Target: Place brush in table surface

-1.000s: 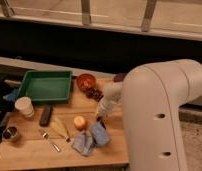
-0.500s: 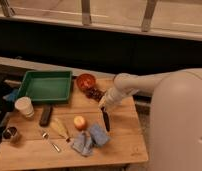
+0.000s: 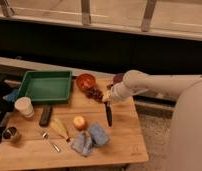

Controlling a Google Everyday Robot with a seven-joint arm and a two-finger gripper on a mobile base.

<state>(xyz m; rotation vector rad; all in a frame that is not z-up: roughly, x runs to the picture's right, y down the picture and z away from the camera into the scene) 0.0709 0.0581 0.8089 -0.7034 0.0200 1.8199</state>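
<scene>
The brush (image 3: 108, 116) is a slim dark stick standing steeply over the right middle of the pale wooden table surface (image 3: 121, 145). Its top end is at my gripper (image 3: 106, 101), which is shut on it. Its lower end is at or just above the planks; I cannot tell whether it touches. My white arm reaches in from the right edge of the camera view. The orange fruit (image 3: 80, 122) lies to the brush's left.
A green tray (image 3: 46, 86) sits at the back left, with a red bowl (image 3: 86, 81) and dark berries (image 3: 95, 93) beside it. A white cup (image 3: 24, 106), black bar (image 3: 45, 115), straw whisk (image 3: 59, 128), spoon (image 3: 49, 141), metal cup (image 3: 10, 133) and blue cloth (image 3: 91, 137) lie on the left half.
My arm has drawn back to the right and stretched out, so less of it fills the view. The gripper and brush have shifted slightly right and towards the back.
</scene>
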